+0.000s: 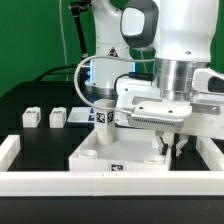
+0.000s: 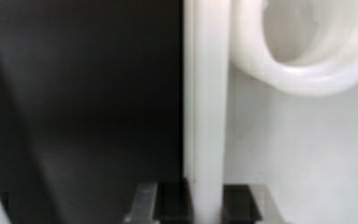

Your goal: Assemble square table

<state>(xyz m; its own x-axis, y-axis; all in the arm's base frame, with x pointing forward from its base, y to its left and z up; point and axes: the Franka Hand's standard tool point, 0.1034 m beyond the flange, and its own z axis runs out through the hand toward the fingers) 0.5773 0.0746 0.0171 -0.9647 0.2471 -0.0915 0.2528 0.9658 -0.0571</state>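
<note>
The white square panel (image 1: 125, 152) lies on the black table just behind the front rail, with a tag on its front face. My gripper (image 1: 172, 146) reaches down over the panel's edge on the exterior view's right. In the wrist view the panel's raised rim (image 2: 202, 100) runs straight between my two dark fingers (image 2: 158, 205), and the jaws are closed against it. A round corner socket (image 2: 309, 50) lies beside the rim. Two short white tagged legs (image 1: 33, 116) (image 1: 57, 117) stand at the exterior view's left. Another tagged white piece (image 1: 100, 118) stands in the panel's back left corner.
Long low white border rails run along the front (image 1: 100, 181), the exterior view's left (image 1: 8, 150) and the right (image 1: 210, 155). The arm's body and cables stand behind the panel. A flat white piece (image 1: 78, 116) lies beside the legs.
</note>
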